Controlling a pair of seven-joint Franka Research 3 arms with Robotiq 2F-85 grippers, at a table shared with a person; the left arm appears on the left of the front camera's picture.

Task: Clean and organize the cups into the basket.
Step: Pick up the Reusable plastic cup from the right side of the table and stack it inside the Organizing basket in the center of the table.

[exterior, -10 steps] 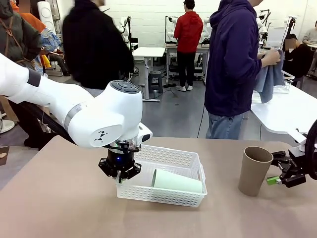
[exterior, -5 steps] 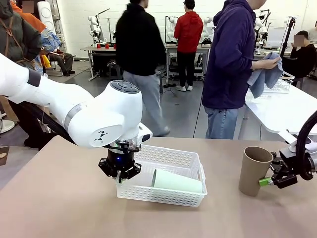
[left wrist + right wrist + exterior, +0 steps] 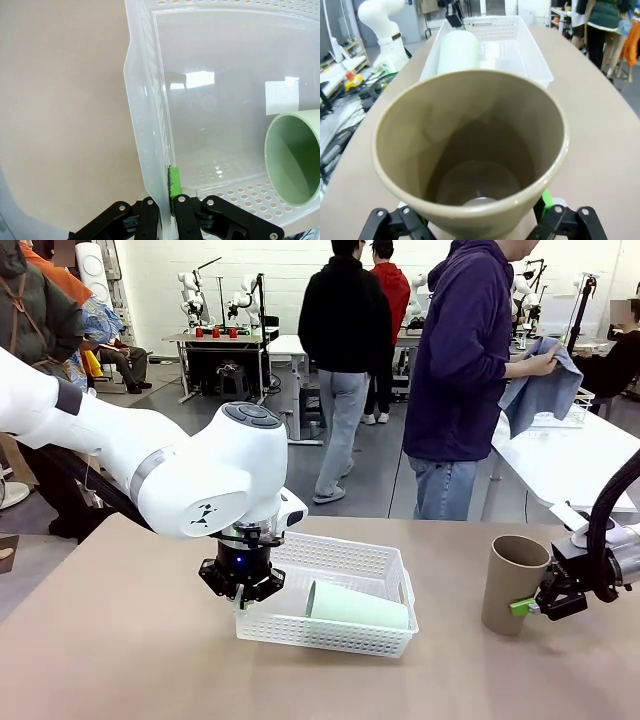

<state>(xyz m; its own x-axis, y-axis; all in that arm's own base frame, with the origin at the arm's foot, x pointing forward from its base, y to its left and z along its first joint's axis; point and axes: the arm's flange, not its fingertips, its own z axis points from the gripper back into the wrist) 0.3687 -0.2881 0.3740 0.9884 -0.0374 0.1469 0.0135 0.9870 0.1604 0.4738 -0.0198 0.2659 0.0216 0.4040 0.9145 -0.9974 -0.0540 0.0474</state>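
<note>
The tan-brown cup (image 3: 513,583) stands upright on the surface (image 3: 130,660) to the right of the basket (image 3: 340,555), the right gripper (image 3: 525,606) jaws closed on its lower wall, while the mint cup (image 3: 358,606) lies on its side inside the basket, whose left wall the left gripper (image 3: 243,590) jaws clamp.

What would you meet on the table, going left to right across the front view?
Left gripper → mint green cup → tan cup.
</note>
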